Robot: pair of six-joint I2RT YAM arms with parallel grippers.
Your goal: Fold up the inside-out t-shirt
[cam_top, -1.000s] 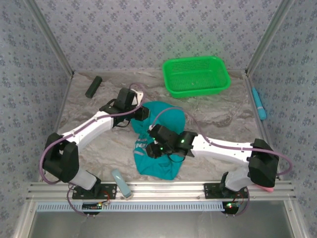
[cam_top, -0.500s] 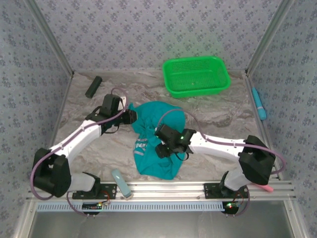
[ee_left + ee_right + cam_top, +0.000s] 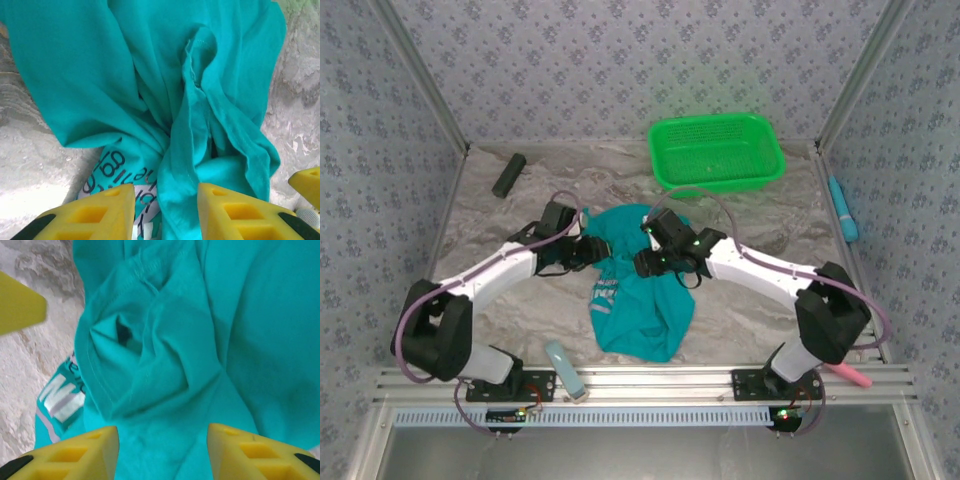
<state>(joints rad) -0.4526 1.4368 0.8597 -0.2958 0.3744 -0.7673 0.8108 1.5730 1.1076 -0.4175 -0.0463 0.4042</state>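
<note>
I see the t-shirt (image 3: 638, 300) lying on the table (image 3: 480, 222) under both grippers: left gripper (image 3: 604, 249) at its left edge, right gripper (image 3: 642, 263) over its far middle; the basket (image 3: 717, 150) sits beyond the right gripper.

Walls (image 3: 620, 60) all round are that blue-grey wallpaper with little flower sprigs, held in bare aluminium corner posts (image 3: 420, 75). Worktop (image 3: 750, 335) has a marbled grey-white cover, a bit wrinkly. Slotted metal rail (image 3: 660, 378) along the near edge. Lighting's flat and even.
</note>
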